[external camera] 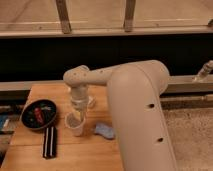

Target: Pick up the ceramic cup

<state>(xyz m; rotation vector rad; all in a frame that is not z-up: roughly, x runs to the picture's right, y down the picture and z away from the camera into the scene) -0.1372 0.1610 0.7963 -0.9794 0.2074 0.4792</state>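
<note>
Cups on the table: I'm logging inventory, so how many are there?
1. The ceramic cup stands near the table's middle, between the dark bowl and blue sponge, directly under the gripper. The arm may hide others.

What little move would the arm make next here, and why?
Probably close the fingers on the cup and then lift. The gripper is right at the cup's rim, reaching down into it, and the cup stands upright on the wooden table between the dark bowl and blue sponge.
</note>
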